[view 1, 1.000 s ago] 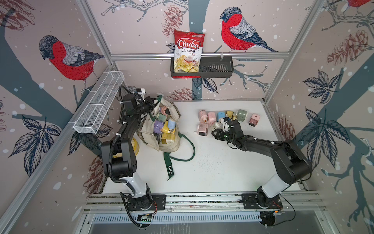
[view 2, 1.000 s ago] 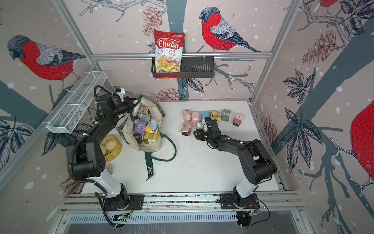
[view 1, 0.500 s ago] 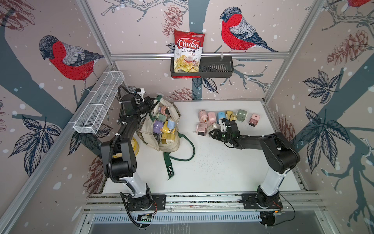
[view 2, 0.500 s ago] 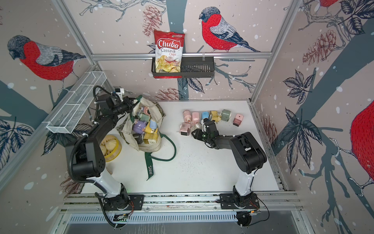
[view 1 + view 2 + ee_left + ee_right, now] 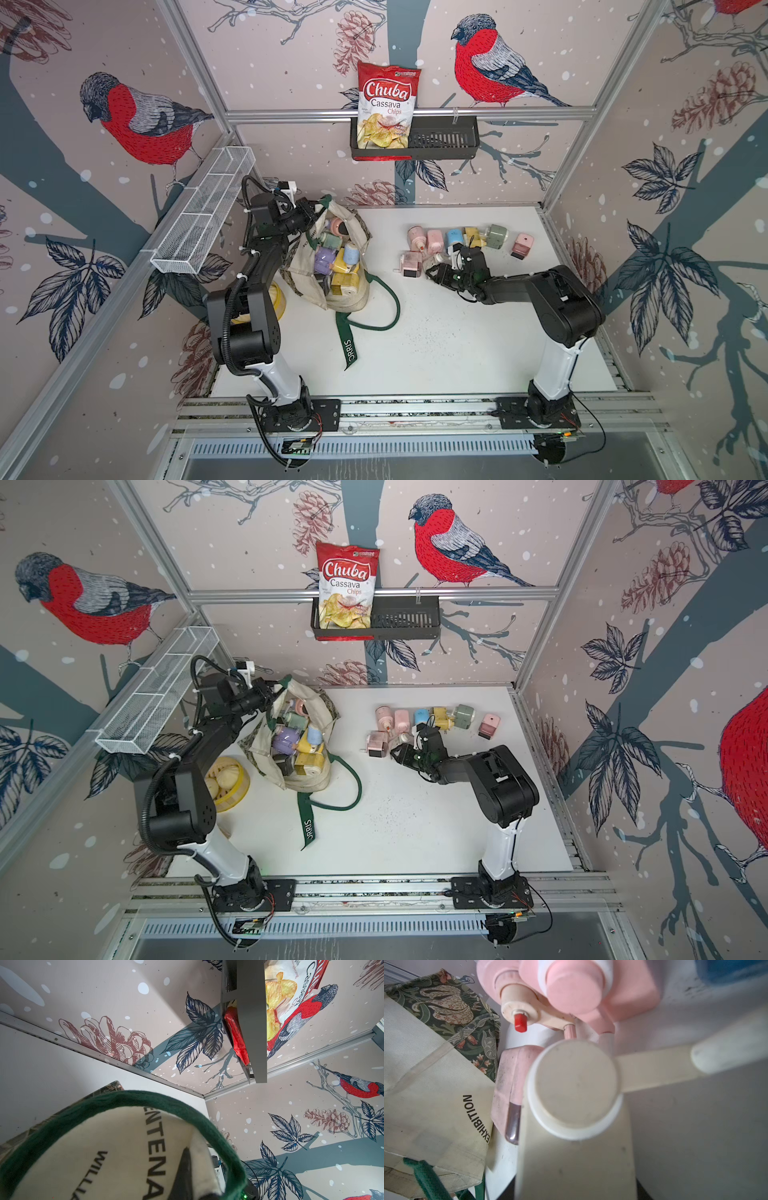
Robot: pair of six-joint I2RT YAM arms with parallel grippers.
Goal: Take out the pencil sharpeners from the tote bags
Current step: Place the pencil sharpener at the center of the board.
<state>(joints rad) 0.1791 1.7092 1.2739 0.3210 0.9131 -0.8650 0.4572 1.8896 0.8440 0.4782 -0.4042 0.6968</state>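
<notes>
The cream tote bag (image 5: pixel 305 272) (image 5: pixel 262 750) slumps at the table's left, its mouth open toward the camera. Several pencil sharpeners fill it, among them a purple one (image 5: pixel 323 262) and a yellow one (image 5: pixel 338 266). My left gripper (image 5: pixel 309 210) (image 5: pixel 192 1153) is shut on the bag's rim by the green handle (image 5: pixel 145 1099), holding it up. More pencil sharpeners lie in a cluster (image 5: pixel 454 239) at the back middle of the table. My right gripper (image 5: pixel 436 272) (image 5: pixel 401 752) is shut on a cream sharpener (image 5: pixel 575 1147), low beside a pink one (image 5: pixel 410 266) (image 5: pixel 508 1088).
A yellow bowl (image 5: pixel 232 783) of pale discs sits left of the bag, partly behind my left arm. The bag's other green handle (image 5: pixel 374 316) trails over the table toward the front. A chips bag (image 5: pixel 386 112) stands in a black wall basket, and a white wire shelf (image 5: pixel 203 220) hangs on the left wall.
My right gripper has shifted left with the cream sharpener toward the pink one, and that arm's elbow has folded in closer. The left arm and the bag have not moved.
</notes>
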